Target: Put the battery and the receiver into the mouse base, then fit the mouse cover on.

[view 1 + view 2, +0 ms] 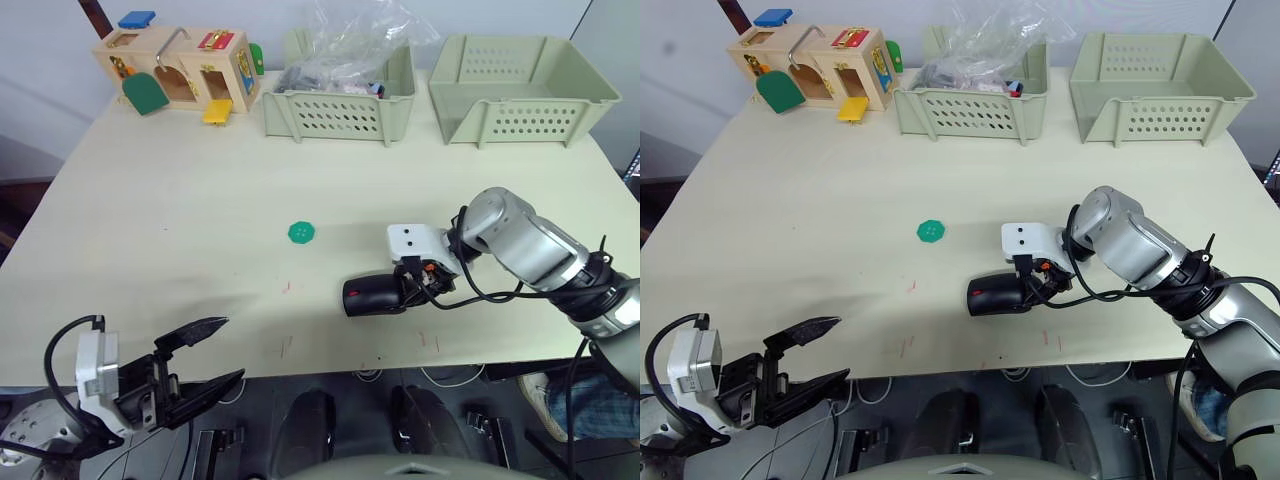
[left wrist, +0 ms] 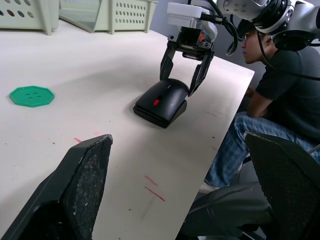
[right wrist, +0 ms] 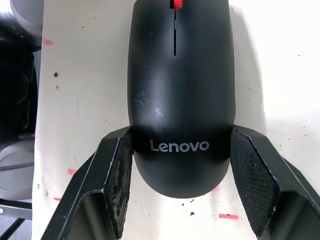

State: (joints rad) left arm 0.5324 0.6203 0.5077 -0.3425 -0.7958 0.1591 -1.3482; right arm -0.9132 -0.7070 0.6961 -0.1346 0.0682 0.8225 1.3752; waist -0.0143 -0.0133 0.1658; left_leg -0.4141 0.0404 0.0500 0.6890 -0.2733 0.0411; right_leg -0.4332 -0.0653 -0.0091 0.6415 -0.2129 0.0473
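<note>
The mouse base [image 1: 375,296] lies near the table's front edge, right of centre, its red patch [image 3: 176,4] at the end away from my right gripper. The mouse cover [image 3: 180,165], a black shell with a white logo, sits flush on its rear. My right gripper [image 3: 181,132] straddles that rear end, one pad [image 3: 120,170] against each side, shut on it. My left gripper [image 1: 210,355] hangs open off the table's front left edge, holding nothing. The battery and the receiver are hidden.
A green scalloped disc [image 1: 302,232] lies mid-table, left of the mouse. At the back stand a wooden latch box [image 1: 180,70], a basket [image 1: 340,115] holding a plastic bag, and a second basket [image 1: 520,100]. A seated person [image 2: 285,75] is off the table's front edge, toward its right end.
</note>
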